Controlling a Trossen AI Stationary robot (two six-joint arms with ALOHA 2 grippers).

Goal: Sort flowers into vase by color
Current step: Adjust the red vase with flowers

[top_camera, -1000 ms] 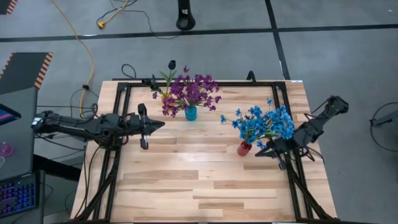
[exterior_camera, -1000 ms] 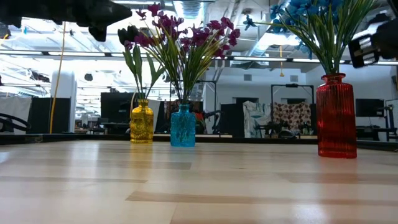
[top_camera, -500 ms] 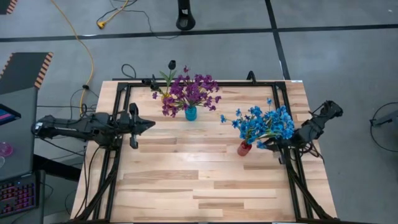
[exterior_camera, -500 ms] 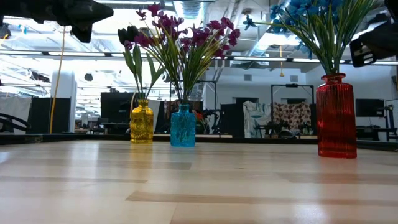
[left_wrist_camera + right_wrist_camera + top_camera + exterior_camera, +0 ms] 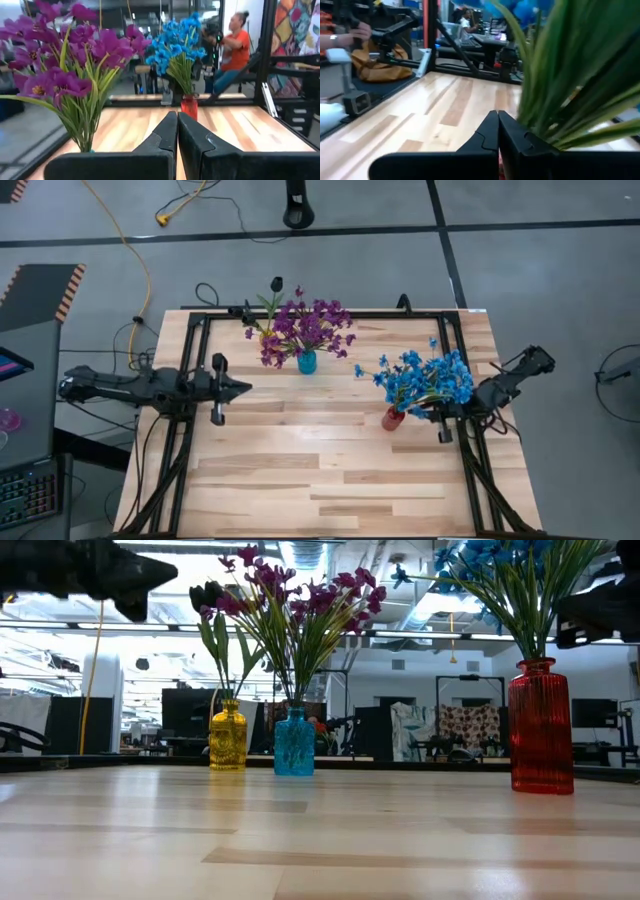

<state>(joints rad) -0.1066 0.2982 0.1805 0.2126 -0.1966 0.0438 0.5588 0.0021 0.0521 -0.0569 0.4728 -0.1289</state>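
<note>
With every sprig already standing in a vase, the red vase [image 5: 392, 419] makes a handy reference: it holds the blue flowers [image 5: 424, 378]. The purple flowers [image 5: 305, 328] sit in the blue vase [image 5: 307, 363] well to its left and farther back, with the yellow vase [image 5: 228, 736] and its dark blossom [image 5: 277, 283] just beyond that. The right gripper [image 5: 441, 427] hangs just right of the red vase, fingers pressed together, empty. The left gripper [image 5: 238, 387] is way off left, also pinched closed on nothing.
</note>
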